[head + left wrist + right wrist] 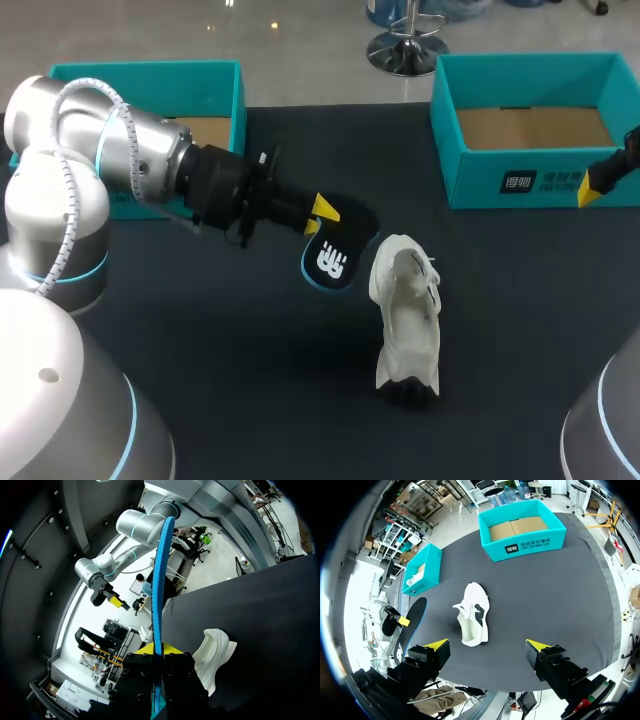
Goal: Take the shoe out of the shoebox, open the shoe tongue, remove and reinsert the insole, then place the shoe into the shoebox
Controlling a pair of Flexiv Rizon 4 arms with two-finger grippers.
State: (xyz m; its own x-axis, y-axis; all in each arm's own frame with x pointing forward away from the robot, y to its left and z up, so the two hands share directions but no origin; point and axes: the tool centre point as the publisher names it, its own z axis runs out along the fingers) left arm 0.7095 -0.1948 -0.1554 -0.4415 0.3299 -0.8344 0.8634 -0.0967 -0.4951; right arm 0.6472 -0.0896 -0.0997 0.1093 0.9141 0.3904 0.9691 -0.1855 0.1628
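Observation:
A white shoe lies on the dark table, toe away from me; it also shows in the left wrist view and right wrist view. My left gripper is shut on the black insole with a blue edge, held in the air just left of the shoe. In the left wrist view the insole stands edge-on between the yellow tips of the left gripper. My right gripper is open and empty, raised at the right near the teal shoebox, yellow fingertip visible.
A second teal box stands at the back left, partly behind my left arm. The right shoebox has a bare cardboard floor. Open dark tabletop lies in front of the shoe.

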